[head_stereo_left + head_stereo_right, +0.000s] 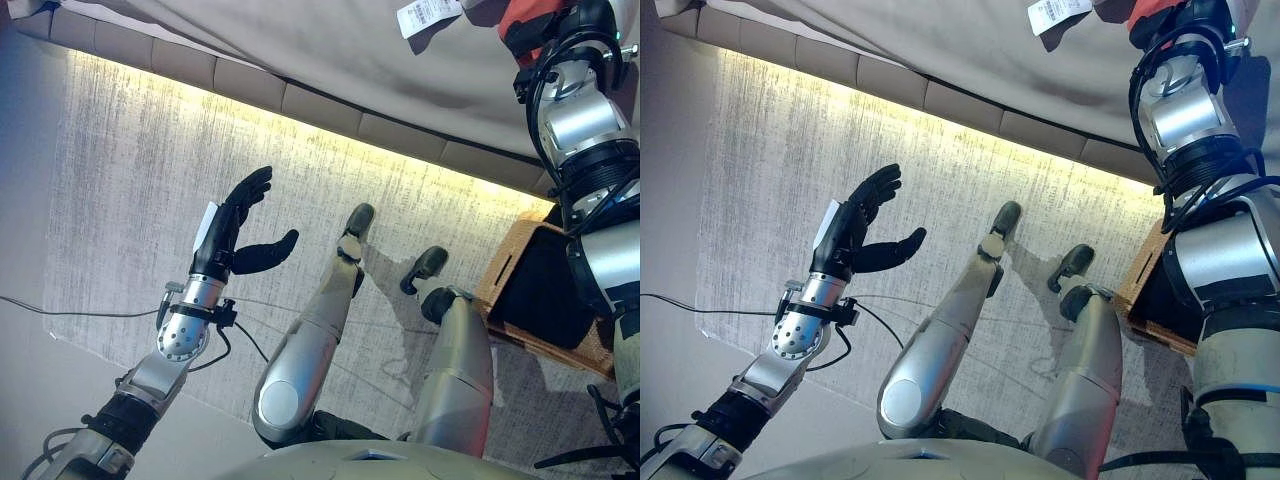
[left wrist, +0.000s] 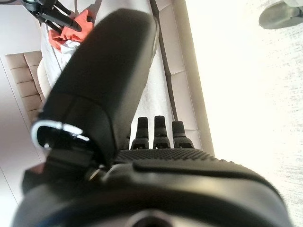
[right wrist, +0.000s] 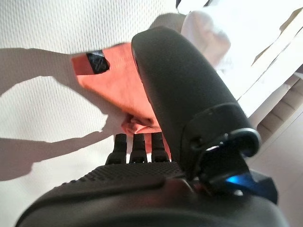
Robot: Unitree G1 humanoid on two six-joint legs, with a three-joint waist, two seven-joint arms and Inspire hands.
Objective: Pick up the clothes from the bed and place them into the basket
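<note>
An orange garment lies on the bed's pale sheet, with a white garment bunched just beyond it. My right hand is stretched out over the bed at the upper right. Its fingers are straight, with their tips at the orange cloth's bunched edge and the thumb above it. In the left eye view only a scrap of the orange garment shows beside my right arm. My left hand hangs open and empty over the rug. The wicker basket with a dark lining stands on the floor at the right.
The bed's padded beige side rail runs across the upper view, with a lit strip under it. A grey rug covers the floor between bed and basket. A white paper tag lies on the sheet near the clothes.
</note>
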